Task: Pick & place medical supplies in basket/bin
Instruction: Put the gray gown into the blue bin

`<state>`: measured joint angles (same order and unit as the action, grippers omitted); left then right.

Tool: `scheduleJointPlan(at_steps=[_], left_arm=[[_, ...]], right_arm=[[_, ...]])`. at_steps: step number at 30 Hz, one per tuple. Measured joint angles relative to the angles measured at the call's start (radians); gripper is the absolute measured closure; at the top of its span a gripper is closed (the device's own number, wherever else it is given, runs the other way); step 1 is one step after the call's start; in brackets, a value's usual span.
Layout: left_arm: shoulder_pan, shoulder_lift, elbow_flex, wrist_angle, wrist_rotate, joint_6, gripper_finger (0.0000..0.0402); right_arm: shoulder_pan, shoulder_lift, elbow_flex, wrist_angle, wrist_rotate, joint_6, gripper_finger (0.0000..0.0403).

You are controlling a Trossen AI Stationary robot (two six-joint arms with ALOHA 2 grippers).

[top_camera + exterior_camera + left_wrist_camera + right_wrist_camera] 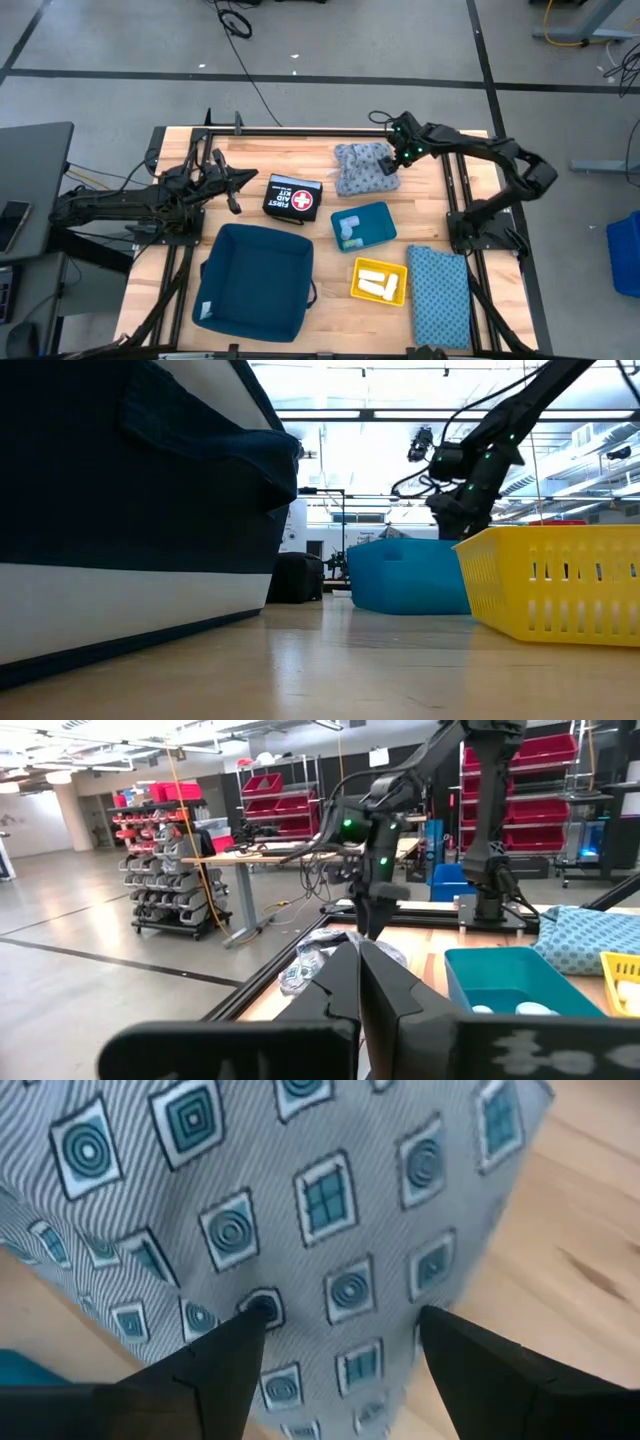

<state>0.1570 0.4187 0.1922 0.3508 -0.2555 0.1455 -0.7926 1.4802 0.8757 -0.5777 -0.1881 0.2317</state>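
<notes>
Straddling cloth bundle (330, 1230), right gripper (340, 1345) jaws wide.

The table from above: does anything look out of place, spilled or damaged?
Nothing looks spilled or damaged. The grey-blue cloth bundle lies crumpled at the far edge, outside any container, with the open right tool at it. The flat blue cloth lies flat near the yellow basket.

A workshop or warehouse hall: racks of red bins (155, 795), workbenches (265, 860), bare concrete floor (330, 40).
</notes>
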Motion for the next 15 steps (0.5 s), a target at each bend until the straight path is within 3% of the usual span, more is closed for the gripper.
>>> scheduleJointPlan(at_steps=[15], left_arm=[[0.0,0.0,0.0,0.0,0.004,-0.004,0.0402]], right_arm=[[0.005,0.221,0.003,0.203,-0.151,-0.001,0.0135]])
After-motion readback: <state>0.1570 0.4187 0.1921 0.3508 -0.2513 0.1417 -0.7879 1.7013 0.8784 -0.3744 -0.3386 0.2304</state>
